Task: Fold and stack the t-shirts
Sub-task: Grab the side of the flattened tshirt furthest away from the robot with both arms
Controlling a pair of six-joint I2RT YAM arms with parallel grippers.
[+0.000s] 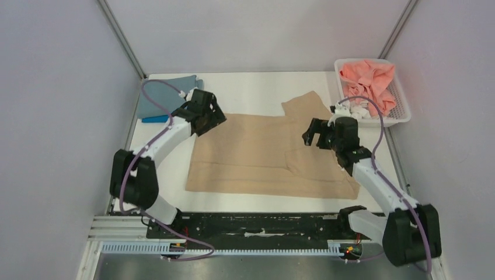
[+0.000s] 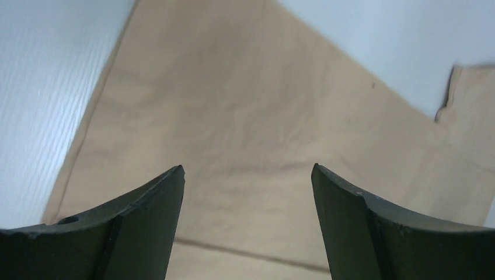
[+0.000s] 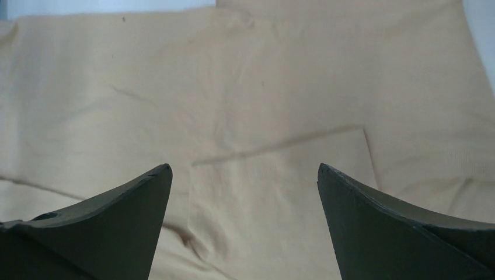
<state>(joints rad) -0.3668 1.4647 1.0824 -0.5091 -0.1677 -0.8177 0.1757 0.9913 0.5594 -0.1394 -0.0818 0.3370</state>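
While agape, both grippers empty

Nothing readable here tbh. No text, labels, brand marks or numbers legible in any of the three views.

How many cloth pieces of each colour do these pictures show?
Tan cloth t-shirt, spread flat: 1
Dusty grey-blue folded cloth: 1
Bright blue cloth under it: 1
Coral-pink cloth in white plastic basket: 1
White cloth in basket: 1
Total: 5
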